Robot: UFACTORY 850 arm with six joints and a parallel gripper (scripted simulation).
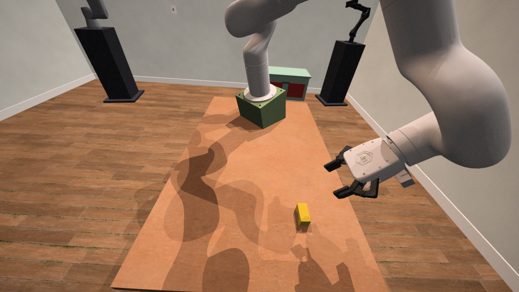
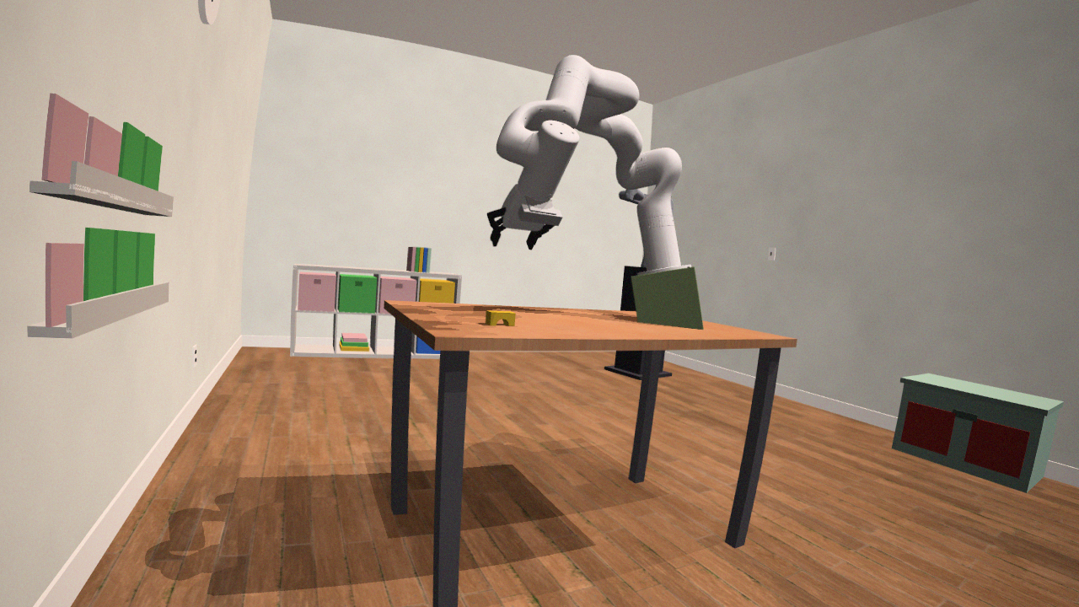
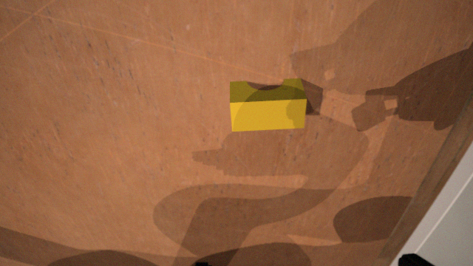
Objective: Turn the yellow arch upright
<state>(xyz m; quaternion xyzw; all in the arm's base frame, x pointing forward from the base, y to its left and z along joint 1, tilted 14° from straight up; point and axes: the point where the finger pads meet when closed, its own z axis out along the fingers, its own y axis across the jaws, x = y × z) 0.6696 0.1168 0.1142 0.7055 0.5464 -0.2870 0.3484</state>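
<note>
Wooden table (image 2: 754, 341) bears yellow arch (image 2: 500, 318), seemingly on feet already, well below claw (image 2: 518, 236). Claw fully open, nothing held, hung high. Task judged done; retreat only needed next.

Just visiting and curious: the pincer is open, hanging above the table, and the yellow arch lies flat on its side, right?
Not quite. The exterior view shows the arch standing on its feet. The pincer is open above the table.
</note>
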